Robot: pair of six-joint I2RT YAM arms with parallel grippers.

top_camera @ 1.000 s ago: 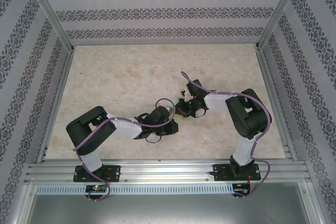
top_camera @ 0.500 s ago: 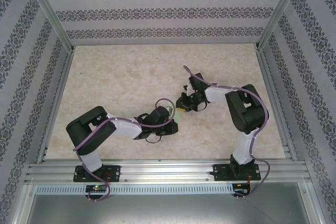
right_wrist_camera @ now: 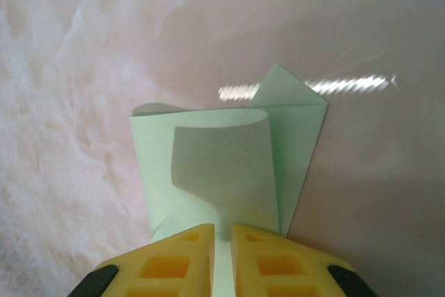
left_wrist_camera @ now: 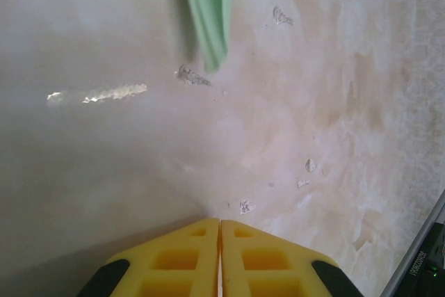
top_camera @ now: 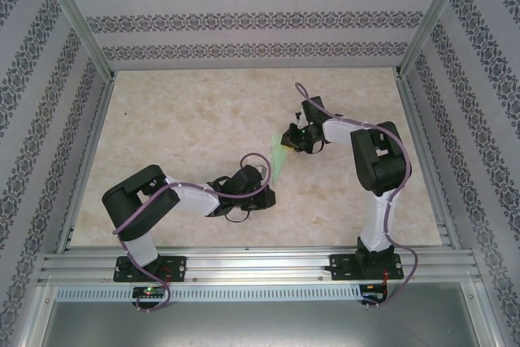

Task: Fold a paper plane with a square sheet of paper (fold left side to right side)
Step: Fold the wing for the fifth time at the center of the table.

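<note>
Two end effectors inspected. Right end effector (right_wrist_camera: 221, 231) is over the folded mint-green paper (right_wrist_camera: 222, 172), near the middle of the surface (top_camera: 179, 119). Left end effector (left_wrist_camera: 220, 224) is pressed together, holding nothing; the paper's tip lies ahead of it, apart.

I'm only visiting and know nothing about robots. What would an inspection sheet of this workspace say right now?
Surface: pale marbled tabletop, a few small scuffs.
Job's things: green paper, partly folded, one layer curling.
Clutter: nothing seen.
Jaws: right jaws slightly open over the green paper; left jaws shut, empty, apart from it.
Cables: purple cables run along both arms.
Surroundings: patterned walls, metal frame.
</note>
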